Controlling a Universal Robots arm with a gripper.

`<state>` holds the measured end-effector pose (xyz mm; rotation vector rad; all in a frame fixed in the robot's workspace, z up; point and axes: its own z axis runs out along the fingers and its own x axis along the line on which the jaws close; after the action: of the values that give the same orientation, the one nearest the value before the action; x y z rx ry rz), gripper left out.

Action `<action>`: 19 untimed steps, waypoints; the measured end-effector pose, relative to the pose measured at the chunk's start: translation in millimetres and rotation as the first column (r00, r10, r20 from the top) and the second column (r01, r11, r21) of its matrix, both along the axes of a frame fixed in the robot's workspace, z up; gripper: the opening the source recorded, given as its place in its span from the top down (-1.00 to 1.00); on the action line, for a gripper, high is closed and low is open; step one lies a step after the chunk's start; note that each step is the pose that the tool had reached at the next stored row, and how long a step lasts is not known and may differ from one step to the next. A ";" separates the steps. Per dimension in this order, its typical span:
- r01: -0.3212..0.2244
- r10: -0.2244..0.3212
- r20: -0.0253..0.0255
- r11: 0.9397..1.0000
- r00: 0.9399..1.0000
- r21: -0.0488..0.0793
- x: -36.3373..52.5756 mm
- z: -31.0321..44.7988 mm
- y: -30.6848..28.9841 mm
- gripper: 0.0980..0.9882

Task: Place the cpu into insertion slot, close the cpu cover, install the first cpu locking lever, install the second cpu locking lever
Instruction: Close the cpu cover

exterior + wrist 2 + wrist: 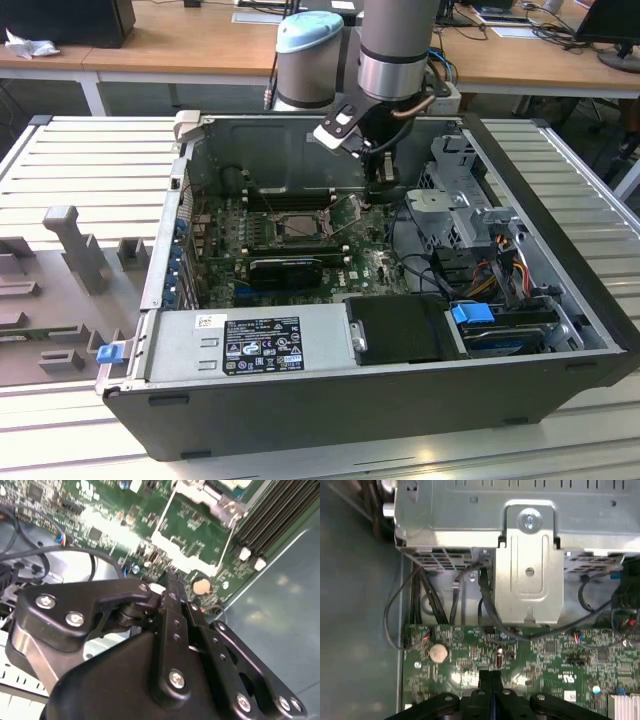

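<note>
The gripper point(491, 681) hangs low over the green board point(372, 262), fingers pressed together with nothing visibly between them, likely to fit among the parts. The insertion slot point(300, 226) lies near, toward the exterior view's left, a wire lever point(164, 517) beside it; whether the cpu sits inside cannot be told

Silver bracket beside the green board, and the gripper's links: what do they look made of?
Silver bracket: bare sheet metal, likely steel; dull silver, stamped ribs, folded edges. Gripper links: black, semi-matte, perhaps anodised metal or hard plastic; the look leaves it open. Bright metal screws sit at the joints.
</note>
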<state>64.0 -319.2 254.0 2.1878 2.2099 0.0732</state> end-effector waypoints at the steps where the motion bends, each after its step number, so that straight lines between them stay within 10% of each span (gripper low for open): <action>1: 0.000 0.000 -0.001 1.000 1.000 0.000 1.7 -1.4 0.1 0.98; 9: 0.000 0.000 -0.024 1.000 1.000 0.000 -4.8 -8.7 0.6 0.98; 19: 0.000 0.000 -0.025 1.000 1.000 0.000 -15.7 -8.8 0.5 0.98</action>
<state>48.2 -318.7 245.2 2.2006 2.2227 0.0465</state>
